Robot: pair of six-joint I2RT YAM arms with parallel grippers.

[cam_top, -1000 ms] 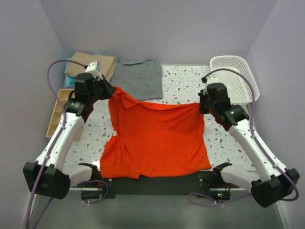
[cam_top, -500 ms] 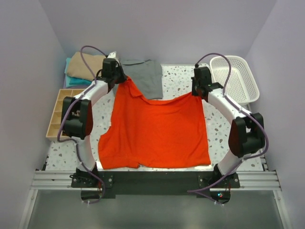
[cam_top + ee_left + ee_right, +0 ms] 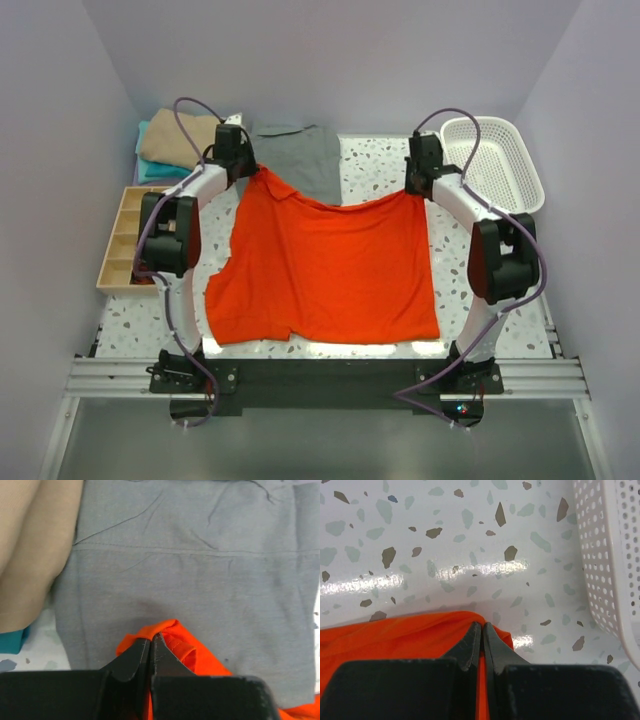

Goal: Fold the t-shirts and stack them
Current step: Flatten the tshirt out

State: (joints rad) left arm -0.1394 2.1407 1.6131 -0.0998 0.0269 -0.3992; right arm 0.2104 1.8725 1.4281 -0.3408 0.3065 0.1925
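Orange-red t-shirt (image 3: 330, 270) lies spread on the table (image 3: 445, 530). Its near hem is well behind both grippers, toward the arm bases; the body runs up to them.

Left gripper (image 3: 151, 642): jaws pressed together, a bunched fold of the shirt's far left corner pinched between the tips.

Right gripper (image 3: 482, 627): jaws likewise closed tight on the far right corner, cloth trailing back beneath it.

The far edge of the shirt sags in a shallow curve between the two grippers.

Directly under and beyond the left gripper: grey t-shirt (image 3: 200, 580), flat, so the held corner overlaps it. To that gripper's left, tan t-shirt (image 3: 30, 555), folded, sitting on the teal t-shirt (image 3: 10, 640). Wooden tray (image 3: 125, 235) lies back and to its left.

Beyond the right gripper is bare speckled table; white mesh basket (image 3: 615, 555) is just to its right.

Judgement: the step in hand is drawing the orange-red shirt out flat before any fold, so the task is early. The next move likely calls for even tension to take out the sag, and for setting the left corner down short of the grey shirt, or the two may snag when folding.
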